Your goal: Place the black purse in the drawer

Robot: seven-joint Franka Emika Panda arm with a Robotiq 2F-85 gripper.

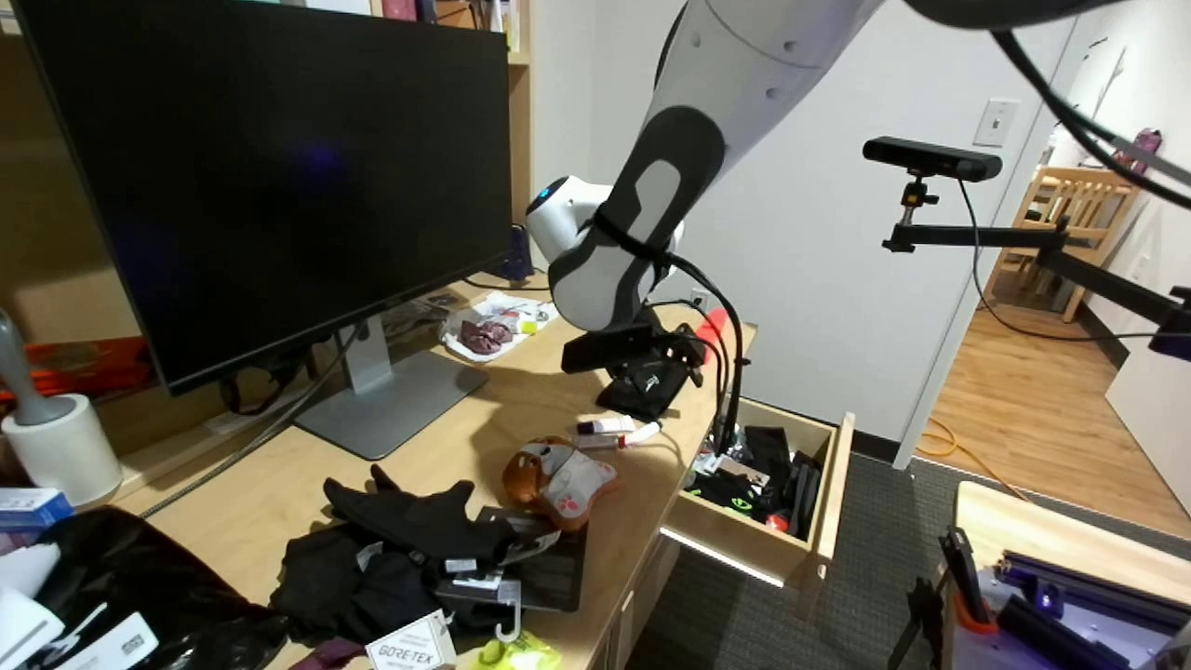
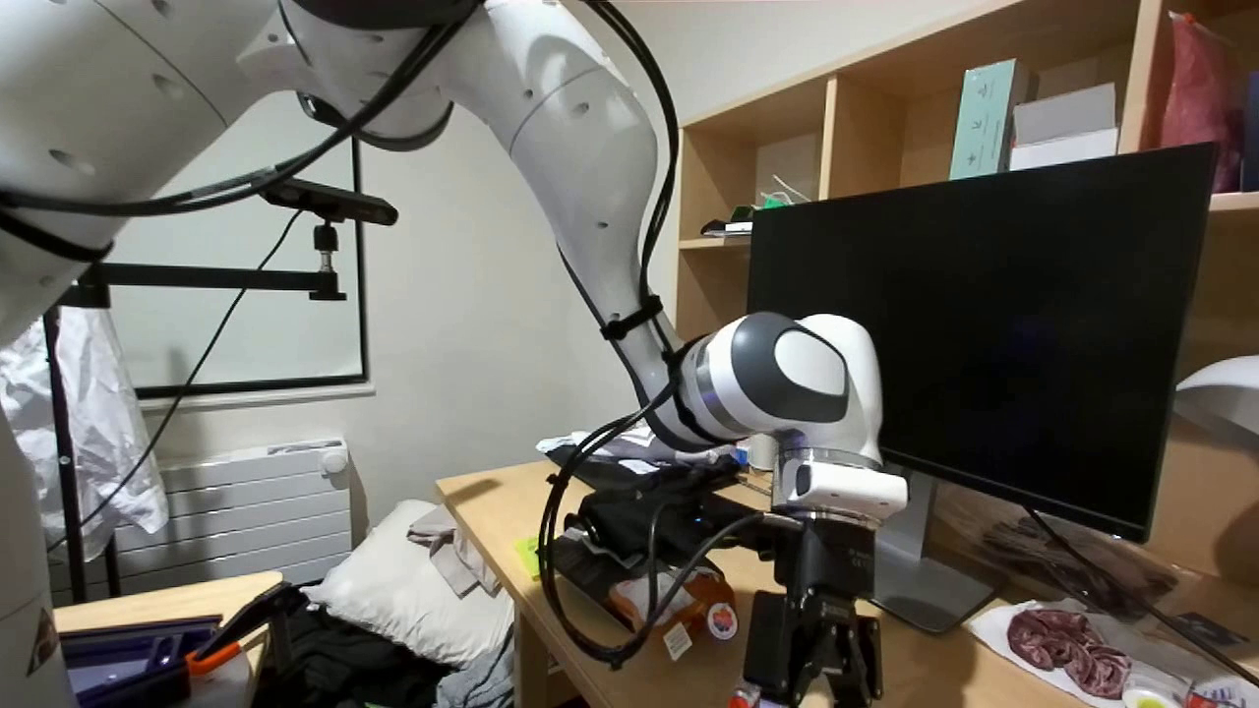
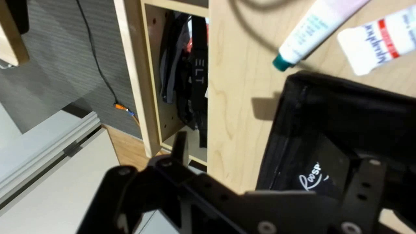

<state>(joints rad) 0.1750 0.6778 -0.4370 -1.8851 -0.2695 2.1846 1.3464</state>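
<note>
Clearly, we have the black purse [image 3: 325, 123] on the worktop [image 3: 232, 130], with a strip of wood between it and the front edge. Past that edge we see the drawer [image 3: 143, 81] pulled out, lower than the worktop and open at the top, with dark items [image 3: 199, 94] inside. The gripper [image 3: 276, 156] is at the purse, its jaws spread well apart; in the wrist view one jaw shows against the purse, the other against the drawer's corner. Whether either touches the purse, we cannot tell. On one side room is tight: we find the green-capped tube [image 3: 304, 39] just beside the purse's corner and the Aquaphor tube [image 3: 380, 42] near it. In an exterior view, the orange-and-white toy [image 1: 563, 479] and the monitor [image 1: 326, 177] are farther along the worktop, apart from the purse. Black cables [image 1: 738, 381] hang from the arm [image 1: 744, 74], crossing our view of the drawer. Beyond the drawer we see dark gray carpet [image 1: 870, 526], and past the worktop's far end, a white wall [image 1: 800, 307].
</note>
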